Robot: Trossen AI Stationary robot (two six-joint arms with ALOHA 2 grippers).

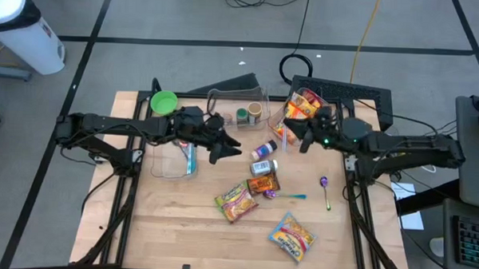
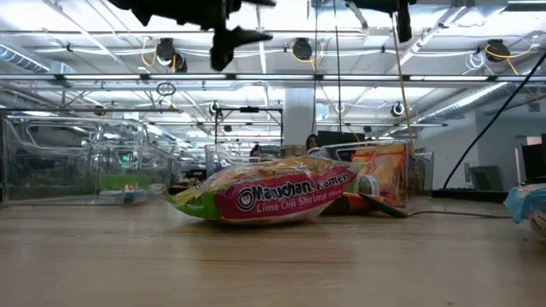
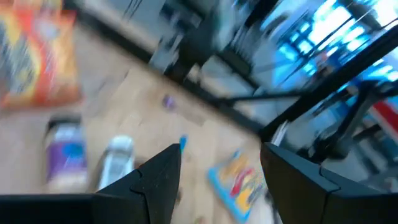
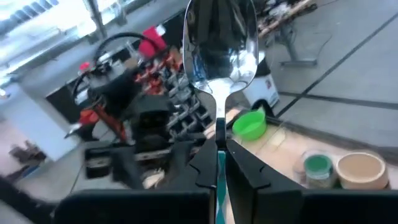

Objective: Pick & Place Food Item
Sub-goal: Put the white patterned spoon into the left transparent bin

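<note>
Silver metal spoon [image 4: 219, 46] with a teal handle stands upright between the right gripper's [image 4: 219, 163] two dark fingers, which are clamped together on the handle; the bowl of the spoon points away from the wrist. In the high view the right gripper [image 1: 307, 130] sits raised over the far right part of the light wooden table [image 1: 180, 228], just beside a clear plastic bin [image 1: 302, 113] that holds an orange snack bag. The left gripper [image 1: 223, 147] hangs raised over the middle of the table, its fingers [image 3: 155, 180] spread apart with nothing between them. Below and near it lie a purple-labelled white bottle [image 1: 264, 150], a small white jar [image 1: 264, 166], a brown packet [image 1: 263, 184] and a green-and-red Maruchan ramen packet [image 1: 236, 200]; the ramen packet [image 2: 273, 196] lies flat on the boards in the low view. A blue-and-yellow snack bag [image 1: 292, 237] lies nearer the front edge. A green plastic bowl [image 1: 163, 102] stands at the far left corner, and two lidded jars [image 1: 249, 114] stand inside the clear bin at the back middle.
</note>
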